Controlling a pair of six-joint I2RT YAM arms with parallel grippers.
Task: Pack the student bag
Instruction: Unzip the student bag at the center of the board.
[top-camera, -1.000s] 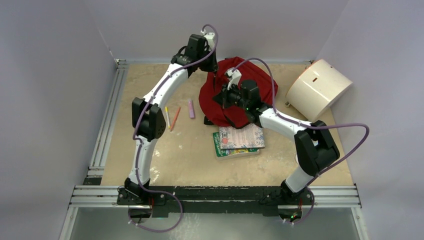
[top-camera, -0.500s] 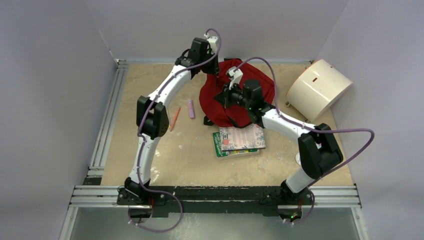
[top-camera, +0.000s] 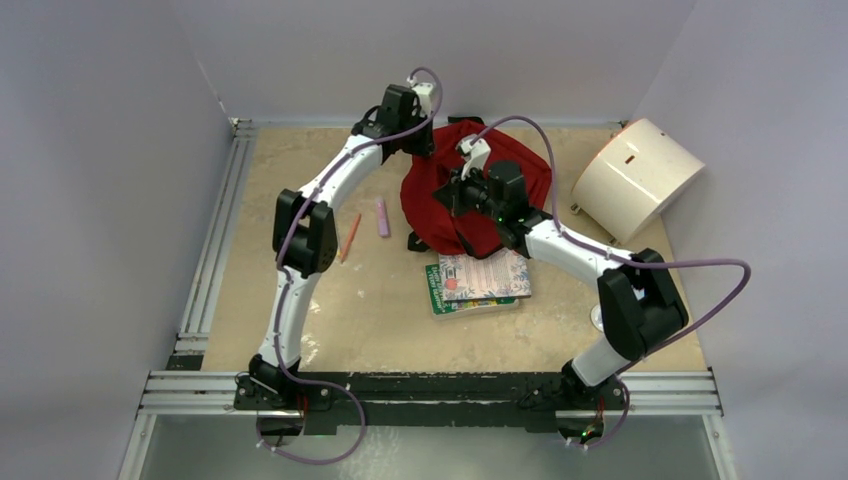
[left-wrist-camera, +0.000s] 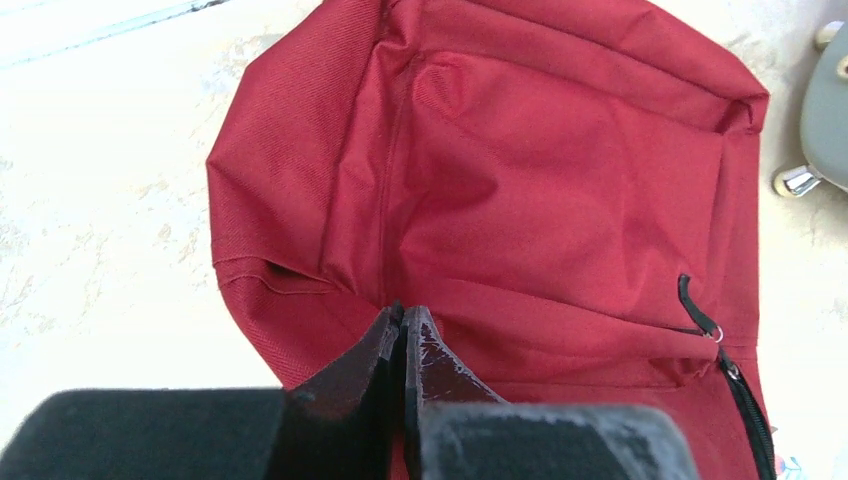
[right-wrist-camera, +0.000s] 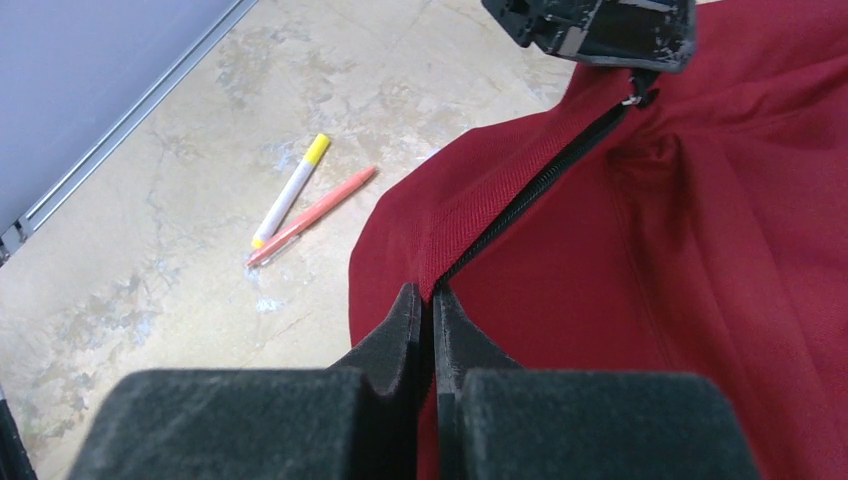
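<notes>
The student bag (top-camera: 490, 190) is a dark-red backpack lying at the back middle of the table; it fills the left wrist view (left-wrist-camera: 540, 180). My right gripper (right-wrist-camera: 431, 292) is shut on the bag's fabric edge beside the black zipper (right-wrist-camera: 540, 180). That zipper runs up to my left gripper (right-wrist-camera: 632, 75), which is shut at the zipper's end, with the slider's metal ring just under its tips. In the left wrist view the left gripper (left-wrist-camera: 403, 312) has its jaws together against the red fabric. From above, the left gripper (top-camera: 428, 150) is at the bag's back-left and the right gripper (top-camera: 447, 197) is on its left side.
A yellow marker (right-wrist-camera: 290, 190) and an orange pen (right-wrist-camera: 312, 213) lie left of the bag, with a purple highlighter (top-camera: 382, 217) nearby. Two books (top-camera: 478, 280) are stacked in front of the bag. A white rounded box (top-camera: 636, 178) stands at the back right. A second zipper pull (left-wrist-camera: 700, 315) shows on the bag's front.
My left arm has moved down a little, its gripper staying at the bag's back-left. The right gripper has hardly moved. Both stay shut.
</notes>
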